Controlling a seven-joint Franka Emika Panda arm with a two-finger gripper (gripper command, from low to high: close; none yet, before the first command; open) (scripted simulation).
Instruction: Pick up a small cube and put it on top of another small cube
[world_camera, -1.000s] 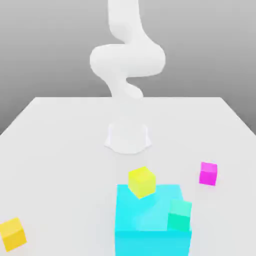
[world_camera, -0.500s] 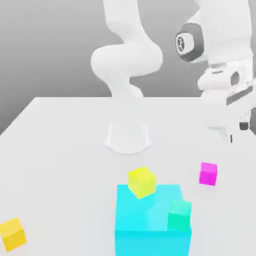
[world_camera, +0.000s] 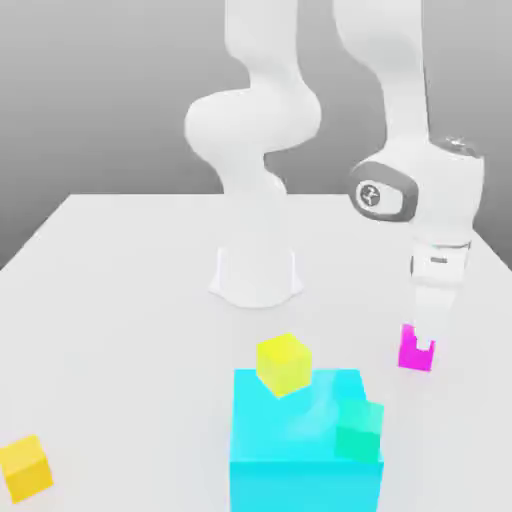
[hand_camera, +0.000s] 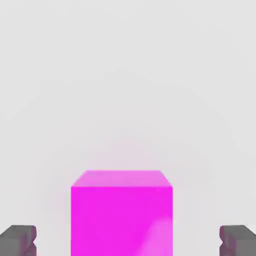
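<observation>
The hand (world_camera: 420, 340) points straight down over the small magenta cube (world_camera: 416, 353), its fingers spread wide with one tip on either side of the cube and a clear gap between each tip and the cube's faces, as the hand view shows; nothing is gripped. In the exterior view the fingers cover part of the cube's upper face, and in the hand view the cube's (hand_camera: 121, 212) lower part and both dark fingertips (hand_camera: 19, 239) are cut off at the picture's edge. The cube rests on the white desk (world_camera: 120, 300), beside the big cyan block (world_camera: 300, 460), toward the exterior view's right. A yellow cube (world_camera: 283, 363) sits turned at the block's far edge. A teal-green cube (world_camera: 359, 429) sits on its top nearer the magenta cube. Another yellow cube (world_camera: 24, 467) lies well apart from the block, toward the exterior view's left. The block's lower part is cut off.
</observation>
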